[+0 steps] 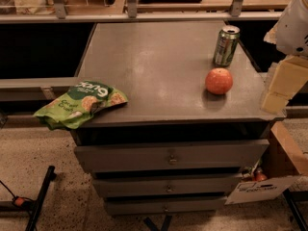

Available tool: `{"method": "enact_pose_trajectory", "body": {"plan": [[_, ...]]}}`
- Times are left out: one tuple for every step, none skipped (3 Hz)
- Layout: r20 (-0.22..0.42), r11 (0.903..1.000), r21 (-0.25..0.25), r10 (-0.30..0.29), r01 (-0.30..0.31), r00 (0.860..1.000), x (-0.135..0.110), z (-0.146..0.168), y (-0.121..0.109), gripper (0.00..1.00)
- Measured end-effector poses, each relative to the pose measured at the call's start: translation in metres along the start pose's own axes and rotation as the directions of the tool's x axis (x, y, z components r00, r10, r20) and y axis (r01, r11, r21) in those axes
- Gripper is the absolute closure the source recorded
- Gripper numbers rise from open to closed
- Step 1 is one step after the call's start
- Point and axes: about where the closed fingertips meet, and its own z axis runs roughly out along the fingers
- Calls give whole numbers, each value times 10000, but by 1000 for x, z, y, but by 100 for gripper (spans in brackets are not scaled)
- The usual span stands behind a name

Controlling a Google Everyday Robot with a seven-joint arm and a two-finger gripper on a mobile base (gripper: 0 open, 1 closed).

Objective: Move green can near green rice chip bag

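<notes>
Green-silver slim can (226, 45) upright, end effector (280, 85) right of tabletop (154, 66)

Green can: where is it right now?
In the camera view the green can stands upright at the far right of the grey cabinet top, just behind the orange fruit; the gripper hangs off the right edge, apart from it.
</notes>
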Motion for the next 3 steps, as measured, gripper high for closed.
{"method": "enact_pose_trajectory", "body": {"plan": [[2, 10000, 2, 1, -1, 10000, 0, 0, 0, 0], [769, 9946, 661, 753, -805, 9942, 9, -4, -31, 0], [2132, 9610, 1579, 1915, -2272, 9581, 15, -9, -96, 0]]}}
